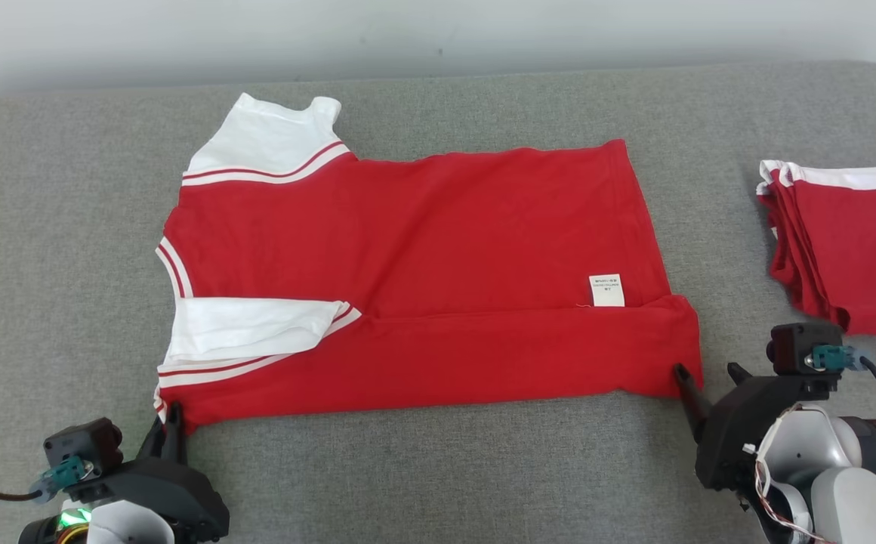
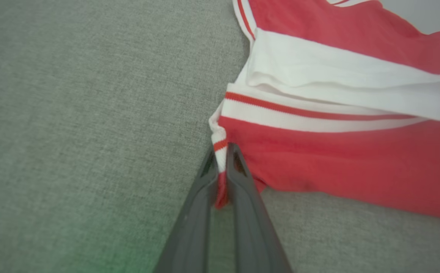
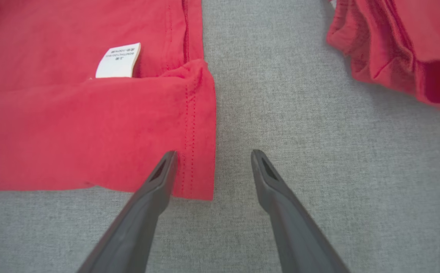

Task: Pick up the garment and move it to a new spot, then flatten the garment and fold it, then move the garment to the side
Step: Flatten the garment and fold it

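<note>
Pinching what, the left gripper [image 2: 223,151]?

Its fingers are clamped on the near-left corner of the garment [image 1: 423,257], white trim squeezed between them.

And the right gripper [image 3: 212,155]?

Spread wide, straddling the near-right hem corner. The garment lies flat on the grey cushion [image 1: 438,468], near edge folded over; a folded red pile [image 1: 853,242] sits well right.

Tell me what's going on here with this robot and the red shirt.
A two-armed robot is folding a red shirt with white sleeves spread on a grey fabric surface. The shirt's near long edge is folded over. The left pincer is pinched shut on the near corner at the sleeve end. The right pincer stands open around the near hem corner, not yet closed on it. A stack of folded red garments lies off to the right.
</note>
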Controlling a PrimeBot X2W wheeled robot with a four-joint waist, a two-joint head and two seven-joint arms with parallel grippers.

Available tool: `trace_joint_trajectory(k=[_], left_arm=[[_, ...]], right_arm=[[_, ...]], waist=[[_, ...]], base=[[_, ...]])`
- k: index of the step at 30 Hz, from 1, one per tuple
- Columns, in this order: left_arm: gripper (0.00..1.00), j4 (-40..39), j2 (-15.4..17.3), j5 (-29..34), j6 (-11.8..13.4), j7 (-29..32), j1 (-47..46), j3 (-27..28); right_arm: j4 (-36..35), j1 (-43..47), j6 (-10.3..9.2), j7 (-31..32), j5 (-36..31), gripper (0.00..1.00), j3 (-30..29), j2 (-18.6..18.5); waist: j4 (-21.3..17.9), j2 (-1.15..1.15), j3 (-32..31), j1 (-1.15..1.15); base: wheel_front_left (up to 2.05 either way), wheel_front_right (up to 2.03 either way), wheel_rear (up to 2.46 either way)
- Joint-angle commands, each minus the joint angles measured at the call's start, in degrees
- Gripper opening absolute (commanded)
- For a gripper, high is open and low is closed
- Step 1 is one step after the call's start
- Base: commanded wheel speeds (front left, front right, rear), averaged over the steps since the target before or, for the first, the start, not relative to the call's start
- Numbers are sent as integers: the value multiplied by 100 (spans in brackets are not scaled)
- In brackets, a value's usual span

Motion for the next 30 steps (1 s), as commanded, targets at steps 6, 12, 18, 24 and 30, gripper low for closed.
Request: trace_joint_trajectory(k=[6, 12, 18, 24, 30], left_arm=[[0, 178, -12, -80, -25, -47, -69, -15], [0, 285, -36, -89, -90, -118, -157, -53], [0, 375, -43, -20, -224, -248, -200, -136], [0, 371, -53, 9, -353, -449, -161, -193], [0, 237, -62, -181, -433, -603, 241, -83]], right_arm=[[373, -284, -13, 209, 17, 100, 110, 57], [680, -312, -13, 548, 94, 100, 285, 78], [803, -380, 1, 566, 180, 0, 364, 91], [603, -291, -6, 367, 259, 0, 231, 65], [294, 60, -6, 221, 600, 0, 31, 65]], waist=[[72, 0, 83, 1], [127, 0, 112, 1], [146, 0, 127, 1], [129, 0, 37, 1], [62, 0, -228, 1]], base=[[0, 0, 0], [0, 0, 0], [0, 0, 0], [0, 0, 0], [0, 0, 0]])
